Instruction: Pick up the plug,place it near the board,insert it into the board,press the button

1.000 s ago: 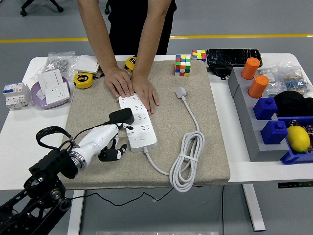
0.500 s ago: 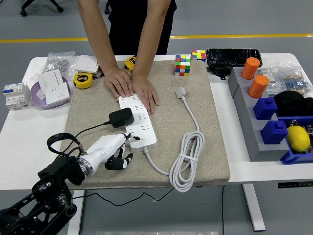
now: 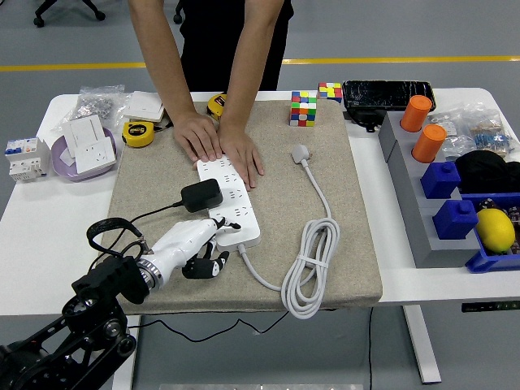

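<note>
Robot hand (image 3: 197, 244) at the board's (image 3: 230, 203) near end, holding nothing.
With the plug (image 3: 201, 195) seated, you're at the button press: extend one finger (image 3: 221, 221) onto it, others curled.

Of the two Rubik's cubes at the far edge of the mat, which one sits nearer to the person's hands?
The larger cube, standing on the mat's far edge, is nearer; the smaller cube lies farther right and back, beside the black case.
</note>
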